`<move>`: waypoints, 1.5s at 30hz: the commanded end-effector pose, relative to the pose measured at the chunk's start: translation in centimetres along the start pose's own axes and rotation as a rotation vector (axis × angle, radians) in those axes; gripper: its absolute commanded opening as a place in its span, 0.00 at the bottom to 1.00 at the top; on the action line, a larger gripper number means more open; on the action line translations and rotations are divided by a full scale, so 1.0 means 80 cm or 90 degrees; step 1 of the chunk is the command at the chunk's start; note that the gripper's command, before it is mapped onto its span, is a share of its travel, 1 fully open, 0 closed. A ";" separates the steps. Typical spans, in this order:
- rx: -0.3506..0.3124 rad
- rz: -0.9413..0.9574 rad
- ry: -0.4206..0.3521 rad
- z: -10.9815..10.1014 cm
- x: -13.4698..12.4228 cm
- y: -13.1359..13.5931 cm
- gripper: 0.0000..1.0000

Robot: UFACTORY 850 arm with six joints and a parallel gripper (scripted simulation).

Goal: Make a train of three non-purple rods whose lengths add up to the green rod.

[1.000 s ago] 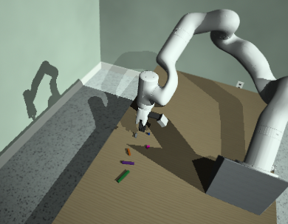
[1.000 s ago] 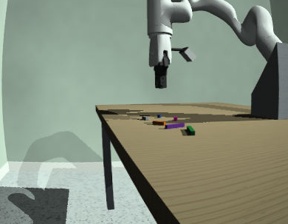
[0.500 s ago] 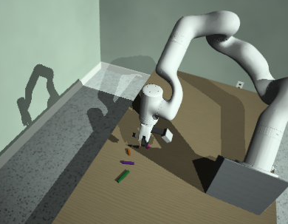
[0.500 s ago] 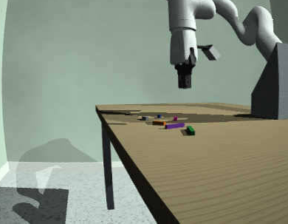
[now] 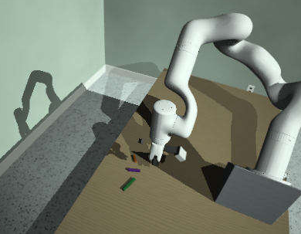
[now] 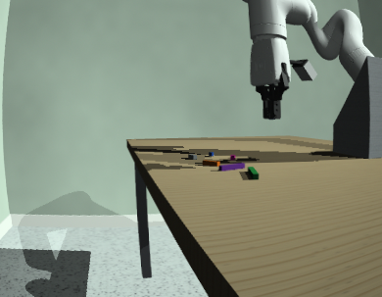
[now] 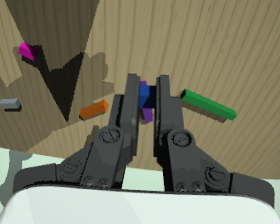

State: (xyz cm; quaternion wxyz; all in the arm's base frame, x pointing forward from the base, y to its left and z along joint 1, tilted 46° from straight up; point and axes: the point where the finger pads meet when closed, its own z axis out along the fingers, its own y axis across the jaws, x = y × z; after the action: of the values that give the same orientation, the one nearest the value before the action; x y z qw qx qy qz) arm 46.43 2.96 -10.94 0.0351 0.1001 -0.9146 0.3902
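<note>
My gripper [image 5: 155,161] [image 6: 270,115] [image 7: 148,85] is shut on a small blue rod [image 7: 149,96] and holds it well above the table. Straight below it in the wrist view lies the purple rod [image 7: 148,115] [image 5: 133,170] [image 6: 231,167]. The green rod [image 5: 128,184] [image 6: 253,173] [image 7: 208,105] lies flat to one side of it, and the orange rod [image 5: 134,158] [image 6: 212,163] [image 7: 94,110] to the other. Further off lie a magenta rod [image 6: 232,157] [image 7: 26,50], a grey rod [image 6: 192,157] [image 7: 9,103] and a second blue rod [image 6: 211,154].
The arm's grey base box [image 5: 257,192] [image 6: 360,117] stands at the table's right side. The rods lie near the table's left edge [image 6: 155,185], which drops to the floor. Deep shadows of the arm cross the table behind the rods.
</note>
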 end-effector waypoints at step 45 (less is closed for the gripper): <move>0.000 0.000 0.000 0.109 -0.001 0.003 0.04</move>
State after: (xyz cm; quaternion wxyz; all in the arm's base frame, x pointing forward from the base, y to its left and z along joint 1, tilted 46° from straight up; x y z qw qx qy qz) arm 46.51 -3.11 -17.09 0.0357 0.1003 -0.9144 0.3907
